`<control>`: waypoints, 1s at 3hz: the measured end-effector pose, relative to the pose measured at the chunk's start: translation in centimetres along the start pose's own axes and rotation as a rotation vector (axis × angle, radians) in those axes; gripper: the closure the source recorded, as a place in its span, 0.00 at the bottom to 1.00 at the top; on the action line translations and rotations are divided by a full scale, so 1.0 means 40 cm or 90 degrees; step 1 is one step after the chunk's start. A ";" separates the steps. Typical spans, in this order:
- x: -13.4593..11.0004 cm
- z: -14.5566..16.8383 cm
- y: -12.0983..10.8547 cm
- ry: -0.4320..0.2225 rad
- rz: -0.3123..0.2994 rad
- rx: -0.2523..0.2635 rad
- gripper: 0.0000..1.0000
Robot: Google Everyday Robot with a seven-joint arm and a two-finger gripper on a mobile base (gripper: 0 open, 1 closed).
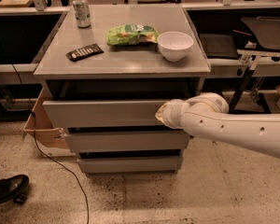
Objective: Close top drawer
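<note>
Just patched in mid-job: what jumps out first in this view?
The white arm reaches in from the right, its gripper against the right end of the top drawer, which is not yet shut. On the cabinet top sit a can, a green bag and a white bowl.

So the gripper [161,115] is sitting right at the front of the top drawer [100,114], near its right end, and the arm [238,127] is cutting across the whole right-hand approach. The left stretch of that front is lying open. A cardboard box [37,125] is crowding the cabinet's left side, a cable [60,164] is trailing over the floor there, and a shoe [7,190] is poking in.
</note>
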State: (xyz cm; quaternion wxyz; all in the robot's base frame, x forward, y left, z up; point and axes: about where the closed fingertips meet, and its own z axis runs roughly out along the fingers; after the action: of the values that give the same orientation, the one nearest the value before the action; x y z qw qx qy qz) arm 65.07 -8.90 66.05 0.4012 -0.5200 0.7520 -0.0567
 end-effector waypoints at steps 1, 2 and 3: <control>-0.019 0.032 -0.028 -0.008 0.000 0.008 1.00; -0.027 0.052 -0.050 -0.011 0.002 0.016 1.00; -0.028 0.064 -0.026 -0.011 0.001 0.002 1.00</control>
State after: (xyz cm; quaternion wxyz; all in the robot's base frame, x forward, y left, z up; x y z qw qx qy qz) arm 67.70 -7.59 65.47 0.4090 -0.5192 0.7485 -0.0532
